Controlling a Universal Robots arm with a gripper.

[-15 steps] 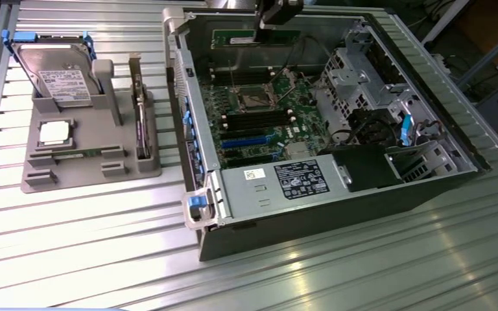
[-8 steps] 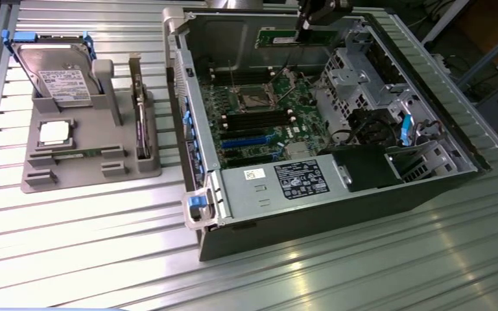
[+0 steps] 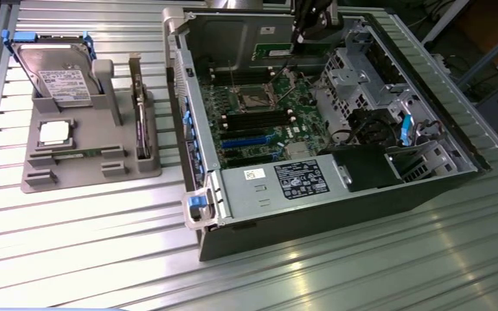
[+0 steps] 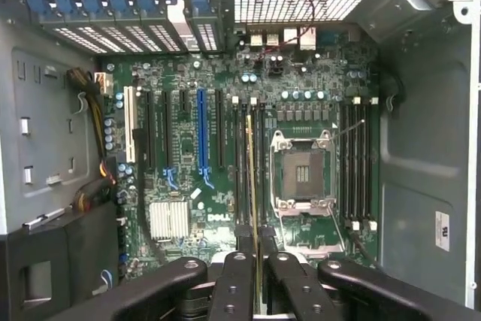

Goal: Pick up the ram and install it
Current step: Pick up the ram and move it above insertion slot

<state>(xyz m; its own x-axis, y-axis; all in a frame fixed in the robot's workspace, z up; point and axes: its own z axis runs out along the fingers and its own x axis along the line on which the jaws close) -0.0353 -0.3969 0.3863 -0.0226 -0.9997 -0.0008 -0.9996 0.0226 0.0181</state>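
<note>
Since the gripper [image 4: 257,264] is clamped narrow on the ram [image 4: 250,186], its long axis runs parallel with the memory slots [image 4: 239,163] just beyond.

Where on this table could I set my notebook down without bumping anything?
The ribbed table is bare along the exterior view's bottom, below the grey holder and the computer case. The case's inside is crowded, the jaws holding the ram there.
</note>
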